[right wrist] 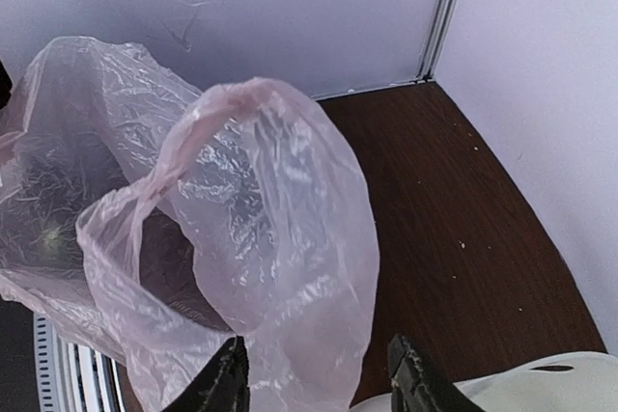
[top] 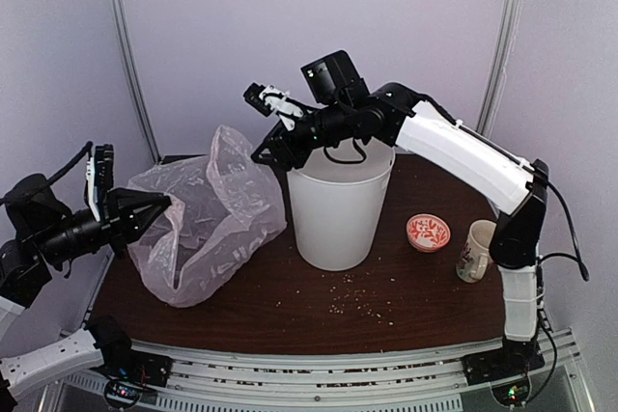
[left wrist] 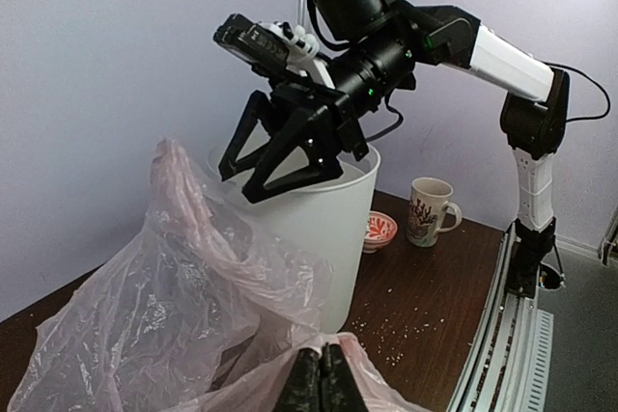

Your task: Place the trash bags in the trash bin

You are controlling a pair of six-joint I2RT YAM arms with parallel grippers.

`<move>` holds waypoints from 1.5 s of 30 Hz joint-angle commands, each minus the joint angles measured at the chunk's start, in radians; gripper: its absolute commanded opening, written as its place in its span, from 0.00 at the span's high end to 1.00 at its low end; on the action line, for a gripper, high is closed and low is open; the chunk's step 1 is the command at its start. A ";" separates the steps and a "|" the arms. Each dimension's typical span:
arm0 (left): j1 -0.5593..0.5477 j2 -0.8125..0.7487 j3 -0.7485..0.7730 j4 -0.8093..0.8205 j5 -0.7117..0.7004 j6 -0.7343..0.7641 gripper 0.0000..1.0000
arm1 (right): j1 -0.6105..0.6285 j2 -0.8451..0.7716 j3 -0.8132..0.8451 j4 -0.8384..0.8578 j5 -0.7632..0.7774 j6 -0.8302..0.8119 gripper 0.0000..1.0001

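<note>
Left wrist view, item one: my left gripper (left wrist: 323,362), both fingers pressed together, clamped on a fold of the trash bag (left wrist: 164,306). Pale-pink film bunches up around the fingertips on both sides.

Item two: my right gripper (left wrist: 239,183), fingers half open, nothing between them. It hangs in the air at the left side of the trash bin (left wrist: 328,229), level with the rim, fingertips pointing down and leftward over the bag. From its own wrist camera the two fingertips frame the bottom edge of the view (right wrist: 319,383), and pink plastic lies below them, not pinched.

Item three: trash bag (top: 208,209), thin, translucent, crinkled. It stands puffed up on the table (top: 415,296) left of the bin, its right side up against the bin wall, all of it outside the bin. One handle loop (right wrist: 241,108) arches upward. My left gripper (top: 154,207) holds its left edge, lifted off the table.

Item four: trash bin (top: 338,214), white, round, upright near the table's centre, narrower at the base.

Item five: small red-patterned bowl (top: 428,233), right of the bin.

Item six: floral mug (top: 475,250), just right of the bowl, near the table's right edge.

Item seven: pale crumbs (top: 357,301), scattered on the table in front of the bin.
</note>
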 commanded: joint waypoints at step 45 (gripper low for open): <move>0.006 -0.120 -0.074 0.058 -0.304 -0.107 1.00 | 0.133 -0.179 -0.494 0.106 -0.091 0.005 0.50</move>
